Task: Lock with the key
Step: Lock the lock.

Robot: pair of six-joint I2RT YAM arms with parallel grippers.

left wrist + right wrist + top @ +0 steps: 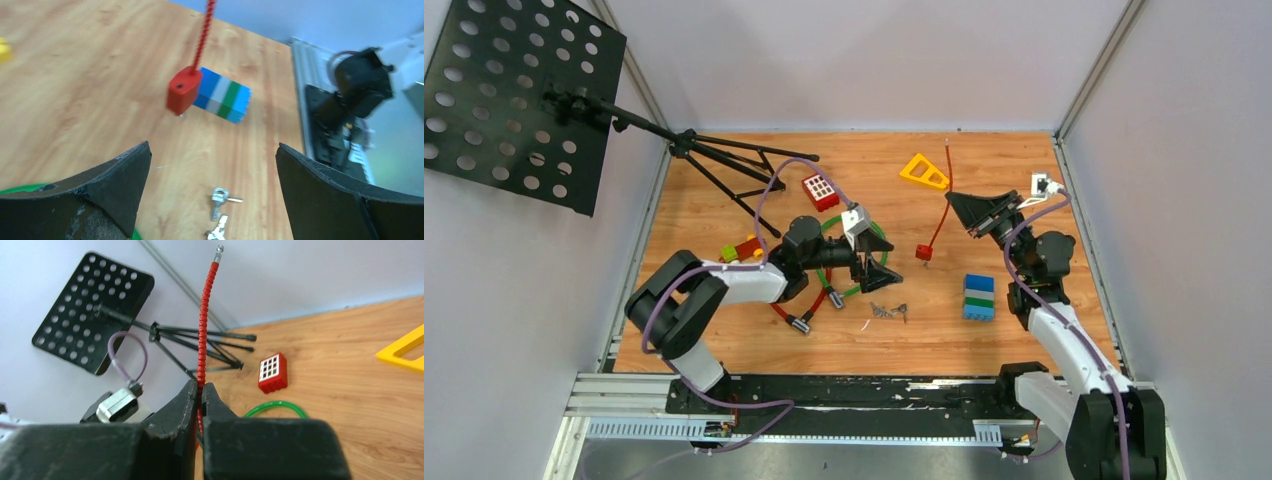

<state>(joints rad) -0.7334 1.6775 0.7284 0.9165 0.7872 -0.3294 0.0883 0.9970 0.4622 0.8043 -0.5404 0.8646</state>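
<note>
A red cable lock hangs from my right gripper, which is shut on its ribbed red cable. The red lock body is at the cable's lower end, well above the wooden table; it also shows in the left wrist view. Small silver keys lie on the table in front of the lock. My left gripper is open and empty, with the keys on the table between and below its fingers. In the right wrist view the jaws pinch the cable.
A blue, grey and green block stack lies right of the keys. A green ring lies under the left arm. A red grid block, yellow triangle and black music stand are farther back.
</note>
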